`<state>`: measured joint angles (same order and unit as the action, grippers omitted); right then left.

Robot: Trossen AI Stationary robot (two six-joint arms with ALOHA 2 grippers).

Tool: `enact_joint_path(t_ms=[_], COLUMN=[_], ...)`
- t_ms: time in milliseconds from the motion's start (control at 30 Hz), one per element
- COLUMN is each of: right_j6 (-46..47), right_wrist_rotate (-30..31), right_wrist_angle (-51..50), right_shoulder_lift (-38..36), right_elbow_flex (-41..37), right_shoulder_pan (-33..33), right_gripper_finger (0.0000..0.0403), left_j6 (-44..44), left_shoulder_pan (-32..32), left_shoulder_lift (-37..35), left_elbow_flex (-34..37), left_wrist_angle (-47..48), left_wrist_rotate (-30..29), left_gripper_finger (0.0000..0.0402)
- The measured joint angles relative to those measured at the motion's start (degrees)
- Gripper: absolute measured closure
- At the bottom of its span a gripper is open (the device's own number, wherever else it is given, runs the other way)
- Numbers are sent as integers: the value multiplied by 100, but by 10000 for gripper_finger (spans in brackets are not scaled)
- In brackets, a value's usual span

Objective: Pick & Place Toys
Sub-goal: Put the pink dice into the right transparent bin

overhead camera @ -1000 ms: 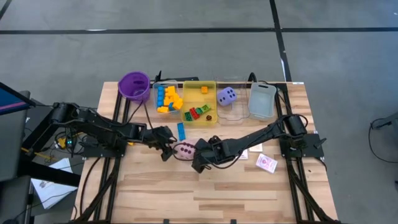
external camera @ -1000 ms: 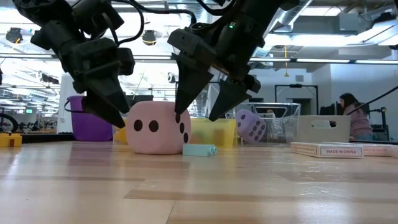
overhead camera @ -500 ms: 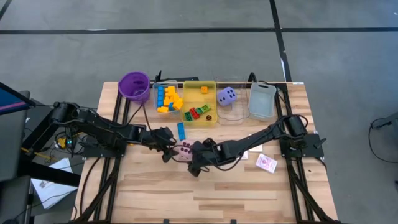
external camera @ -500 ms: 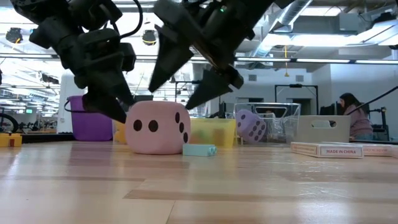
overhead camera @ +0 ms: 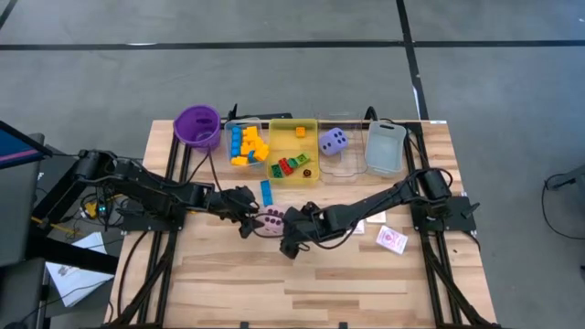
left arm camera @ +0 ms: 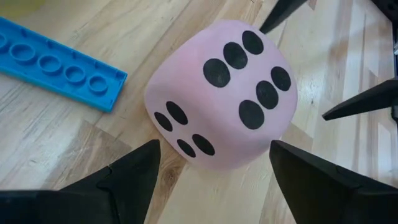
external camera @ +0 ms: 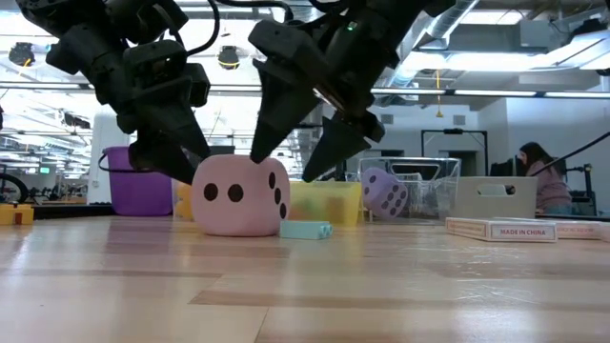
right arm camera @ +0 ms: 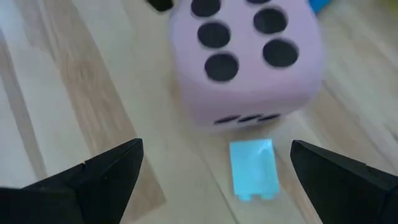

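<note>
Both grippers are crowding the pink die (overhead camera: 271,220) near the middle of the worktop (overhead camera: 311,274): the left gripper (overhead camera: 245,212) is sitting spread at its left side and the right gripper (overhead camera: 287,230) is hanging fully spread at its right, neither one grasping anything. From above, the die is showing only as a small pink patch between the dark fingers; the low view is revealing that it is resting flat on the wood, with both grippers' tips at about the same height by its upper corners. The left wrist view is making clear that the long blue block (left arm camera: 59,71) is lying apart from the die, while the right wrist view is bringing out a small pale blue block (right arm camera: 254,169) just beside it. Along the far edge, the high view is showing the purple cup (overhead camera: 196,125), coloured blocks (overhead camera: 247,144) in trays, the purple die (overhead camera: 333,141) in the clear tray (overhead camera: 345,165), and red-patterned cards (overhead camera: 391,239) near the right edge.
</note>
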<state>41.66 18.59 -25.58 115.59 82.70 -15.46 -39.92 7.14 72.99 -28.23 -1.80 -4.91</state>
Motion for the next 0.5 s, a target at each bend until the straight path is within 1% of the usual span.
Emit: enact_joint_path(t_ms=[67,233,500], right_j6=[-30,-59,-692], right_wrist_rotate=[-100,-24,242], right_wrist_angle=[-74,-98,-97], right_shoulder_lift=[2,2,2], right_elbow_flex=[0,0,0], right_shoulder_pan=[-2,3,129], right_gripper_finger=[3,3,3], left_j6=[0,7,17], left_shoulder_pan=[0,0,0], left_shoulder_lift=[0,0,0], left_elbow_flex=[0,0,0], left_wrist_angle=[0,2,4], left_wrist_rotate=[0,0,0], left_gripper_finger=[105,105,105])
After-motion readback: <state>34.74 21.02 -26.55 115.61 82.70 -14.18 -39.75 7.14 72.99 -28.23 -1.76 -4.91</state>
